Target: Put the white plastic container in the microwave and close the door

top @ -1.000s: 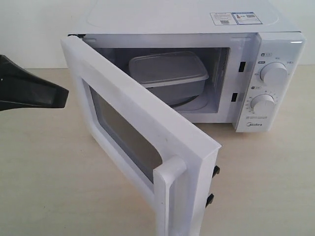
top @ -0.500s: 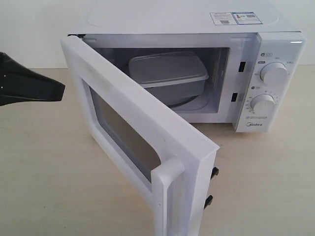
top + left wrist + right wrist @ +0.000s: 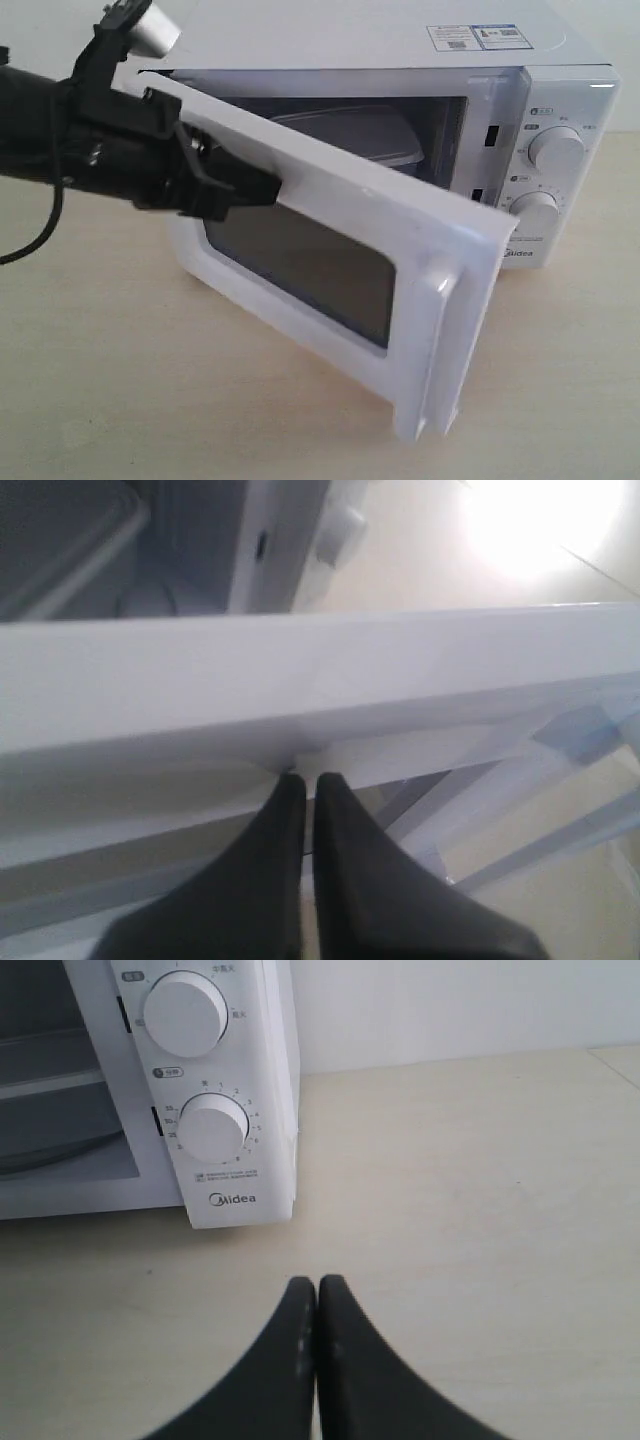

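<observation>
The white microwave [image 3: 350, 35] stands at the back with its door [image 3: 340, 195] part-way open, swung about halfway towards the body. The white plastic container [image 3: 385, 135] sits inside the cavity, mostly hidden behind the door; its corner also shows in the left wrist view [image 3: 60, 540]. My left gripper [image 3: 266, 189] is shut with nothing in it, and its tips [image 3: 305, 778] rest against the outer face of the door [image 3: 300, 680] near its top edge. My right gripper [image 3: 317, 1283] is shut and empty, low over the table in front of the dials [image 3: 213, 1128]. It does not show in the exterior view.
The door's bar handle [image 3: 440, 335] sticks out towards the front of the beige table [image 3: 120, 390]. Two round dials [image 3: 556, 148] sit on the right control panel. A black cable [image 3: 45, 235] hangs from the left arm.
The left arm has swept in from the left edge onto the door's outer face. The door has swung from wide open to about half shut.
</observation>
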`<state>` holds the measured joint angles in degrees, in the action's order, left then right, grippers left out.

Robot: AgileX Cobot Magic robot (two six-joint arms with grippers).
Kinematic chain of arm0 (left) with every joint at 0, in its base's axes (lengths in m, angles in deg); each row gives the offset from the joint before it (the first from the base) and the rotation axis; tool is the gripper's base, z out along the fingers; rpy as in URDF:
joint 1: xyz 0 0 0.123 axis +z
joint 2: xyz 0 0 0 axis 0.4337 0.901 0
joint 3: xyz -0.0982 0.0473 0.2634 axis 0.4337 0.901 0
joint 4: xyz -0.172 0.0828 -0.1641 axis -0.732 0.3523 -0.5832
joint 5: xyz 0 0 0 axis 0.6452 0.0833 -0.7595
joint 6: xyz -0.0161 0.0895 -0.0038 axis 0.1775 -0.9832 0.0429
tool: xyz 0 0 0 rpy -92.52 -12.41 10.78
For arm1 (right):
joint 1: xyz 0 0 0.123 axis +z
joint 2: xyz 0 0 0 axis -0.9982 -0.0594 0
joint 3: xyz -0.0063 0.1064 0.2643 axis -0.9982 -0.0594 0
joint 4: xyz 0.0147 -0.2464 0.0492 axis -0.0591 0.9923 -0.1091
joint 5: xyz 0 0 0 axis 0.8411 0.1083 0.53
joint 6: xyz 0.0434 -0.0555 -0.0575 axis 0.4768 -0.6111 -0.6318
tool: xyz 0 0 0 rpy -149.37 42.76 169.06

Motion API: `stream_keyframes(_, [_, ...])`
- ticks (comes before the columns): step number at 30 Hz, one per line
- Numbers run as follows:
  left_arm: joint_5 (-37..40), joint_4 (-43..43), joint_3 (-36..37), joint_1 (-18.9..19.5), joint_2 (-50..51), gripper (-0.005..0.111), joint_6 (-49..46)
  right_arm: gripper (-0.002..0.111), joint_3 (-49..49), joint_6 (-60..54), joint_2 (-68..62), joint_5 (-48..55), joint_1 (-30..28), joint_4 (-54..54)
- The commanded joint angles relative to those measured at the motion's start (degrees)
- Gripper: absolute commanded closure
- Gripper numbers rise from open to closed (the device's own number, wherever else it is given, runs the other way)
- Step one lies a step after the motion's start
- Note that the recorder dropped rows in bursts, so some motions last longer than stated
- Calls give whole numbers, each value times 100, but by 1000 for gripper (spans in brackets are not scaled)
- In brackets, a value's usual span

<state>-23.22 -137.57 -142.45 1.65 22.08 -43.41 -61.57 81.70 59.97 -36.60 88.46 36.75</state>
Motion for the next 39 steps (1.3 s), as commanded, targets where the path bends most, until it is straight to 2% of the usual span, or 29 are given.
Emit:
stream_keyframes(1, [-803, -466, -526, -249, 410, 102, -143, 108, 5, 33, 28, -24, -16, 60])
stream_keyframes(7, [-521, -476, -919, -249, 592, 102, -143, 108, 5, 32, 28, -24, -16, 49])
stream_keyframes(18, [-488, -422, -918, -249, 604, 102, -69, 108, 5, 32, 28, -24, -16, 49])
stream_keyframes(21, [-100, -344, -918, -249, 583, 102, -31, 108, 5, 32, 28, -24, -16, 49])
stream_keyframes(23, [272, 51, -918, -249, 511, 102, 235, 108, 5, 32, 28, -24, -16, 49])
stream_keyframes(26, [474, 1009, -918, -249, 180, 102, 919, 108, 5, -334, 28, -70, -16, 379])
stream_keyframes(30, [679, 1857, -890, -249, -302, 102, 1561, 108, 5, -707, 28, -49, -16, 659])
stream_keyframes(35, [703, 2306, -728, -249, -936, 102, 2281, 108, 5, -1273, 28, -142, -16, 659])
stream_keyframes(39, [986, 2341, -400, -249, -1486, 102, 2548, 108, 5, -1208, 28, -984, -16, 529])
